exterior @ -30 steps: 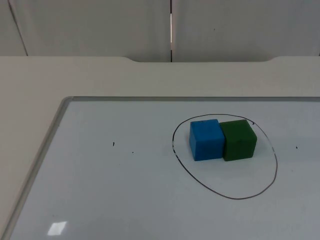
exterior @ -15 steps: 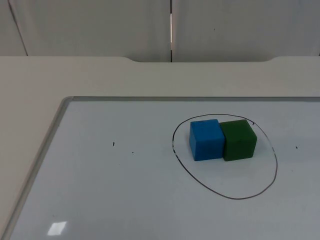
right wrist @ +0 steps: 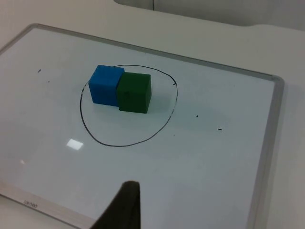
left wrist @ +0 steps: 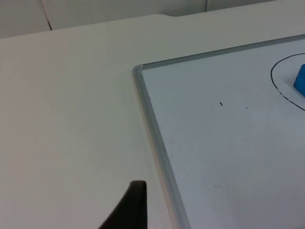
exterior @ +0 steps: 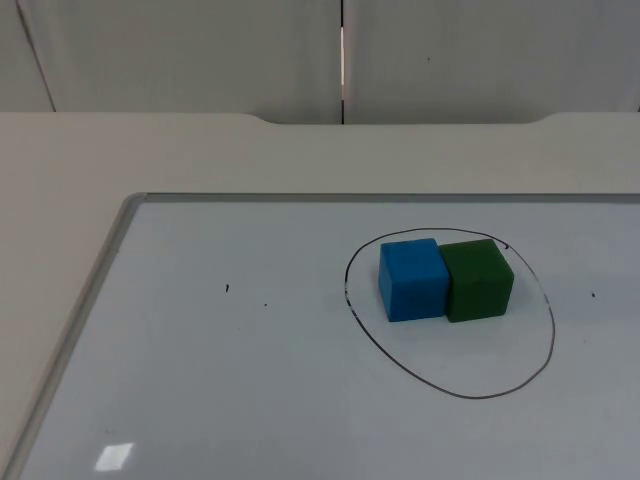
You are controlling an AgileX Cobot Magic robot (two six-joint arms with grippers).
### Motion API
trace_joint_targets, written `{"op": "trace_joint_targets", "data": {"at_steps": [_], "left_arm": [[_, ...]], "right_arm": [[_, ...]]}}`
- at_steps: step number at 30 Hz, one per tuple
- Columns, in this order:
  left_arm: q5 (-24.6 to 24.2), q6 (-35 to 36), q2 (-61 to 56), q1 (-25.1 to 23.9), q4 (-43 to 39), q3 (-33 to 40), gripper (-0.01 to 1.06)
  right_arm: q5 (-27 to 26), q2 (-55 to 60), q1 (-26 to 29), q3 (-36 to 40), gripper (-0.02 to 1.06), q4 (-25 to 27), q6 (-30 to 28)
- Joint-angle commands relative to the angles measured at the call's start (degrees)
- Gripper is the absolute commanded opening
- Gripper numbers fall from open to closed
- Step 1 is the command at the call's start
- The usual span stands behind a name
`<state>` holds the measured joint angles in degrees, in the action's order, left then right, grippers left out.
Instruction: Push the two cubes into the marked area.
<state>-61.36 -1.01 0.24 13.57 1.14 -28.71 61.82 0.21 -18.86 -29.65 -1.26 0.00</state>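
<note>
Two cubes on the whiteboard (exterior: 250,400), one blue cube (exterior: 412,278) and one green cube (exterior: 478,278). Both sit inside the marked area (exterior: 552,340), a single hand-drawn black oval on the board. The cubes touch side to side, blue on the side nearer the board's left frame edge, green on the side away from it. Both stand flat and upright, bunched toward the oval's far side, with bare board between them and the oval's near line. Neither cube crosses the line.

Right wrist view confirms it: blue cube (right wrist: 106,84) and green cube (right wrist: 134,92) pressed together within the oval (right wrist: 114,144).

Left wrist view catches one corner of the blue cube (left wrist: 300,80) just inside the oval line (left wrist: 275,86), plus the board's frame corner (left wrist: 139,69).

Left gripper: one black fingertip (left wrist: 128,210) over the white table (left wrist: 62,119), just outside the board's frame, well apart from the cubes. Right gripper: one black fingertip (right wrist: 125,207) over the board, near its frame edge, well apart from the cubes. How far open either gripper is cannot be told; nothing visible in either grip.
</note>
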Motion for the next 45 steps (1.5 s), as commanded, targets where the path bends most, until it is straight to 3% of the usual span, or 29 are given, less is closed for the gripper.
{"op": "trace_joint_targets", "data": {"at_steps": [1, 32, 45], "left_arm": [[-0.15, 0.46, -0.24, -0.30, -0.24, 0.39, 1.05], [-0.15, 0.46, -0.24, -0.40, -0.24, 0.39, 1.05], [-0.15, 0.46, -0.24, -10.82, -0.24, 0.39, 1.05]], "right_arm": [[0.04, -0.21, 0.25, 0.20, 1.05, -0.03, 0.00], [0.04, -0.21, 0.25, 0.20, 1.05, 0.10, 0.00], [0.04, -0.21, 0.25, 0.20, 1.05, 0.10, 0.00]]}}
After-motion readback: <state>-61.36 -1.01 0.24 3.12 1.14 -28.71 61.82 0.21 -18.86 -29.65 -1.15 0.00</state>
